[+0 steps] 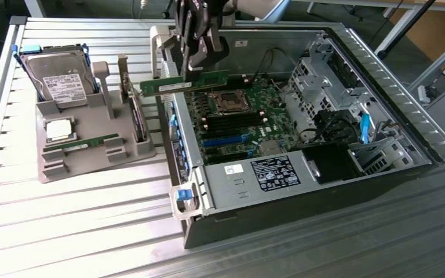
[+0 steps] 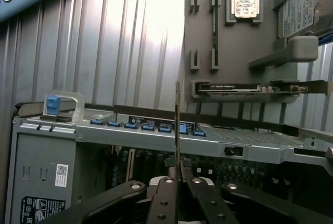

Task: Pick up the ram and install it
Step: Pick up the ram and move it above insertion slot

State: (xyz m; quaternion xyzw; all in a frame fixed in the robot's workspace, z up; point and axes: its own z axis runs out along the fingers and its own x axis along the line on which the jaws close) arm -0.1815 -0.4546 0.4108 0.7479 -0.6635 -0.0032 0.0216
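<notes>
Ribbed metal table; gray parts holder at frame's left; open computer case centre-right, just beside it.

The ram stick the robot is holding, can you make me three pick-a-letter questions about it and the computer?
1. Where is the ram?
A) in the grey tray
B) in the air at the open computer case
C) inside a drawer

2. What colour is the ram?
A) green
B) red
C) yellow

3. How is the computer case?
A) closed up
B) open on one side
C) wrapped in paper

Answers:
1 B, the end effector is shut on it, holding it up above the case.
2 A, its board is green.
3 B, the motherboard shows inside.
</notes>
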